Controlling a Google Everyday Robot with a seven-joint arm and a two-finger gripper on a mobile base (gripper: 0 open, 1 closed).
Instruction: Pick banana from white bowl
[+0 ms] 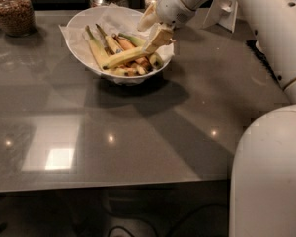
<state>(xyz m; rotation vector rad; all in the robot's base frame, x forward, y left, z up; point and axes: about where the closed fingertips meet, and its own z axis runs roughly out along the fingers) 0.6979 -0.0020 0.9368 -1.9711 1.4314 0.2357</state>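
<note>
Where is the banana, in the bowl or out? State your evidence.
In. The banana lies on the other bananas inside the bowl, with the gripper at its right end, over the bowl.

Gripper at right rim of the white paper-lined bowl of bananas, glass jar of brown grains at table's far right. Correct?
No. The camera view shows the glass jar of brown grains at the far left of the grey table, not right. The gripper is at the right rim of the white paper-lined bowl of yellow bananas.
</note>
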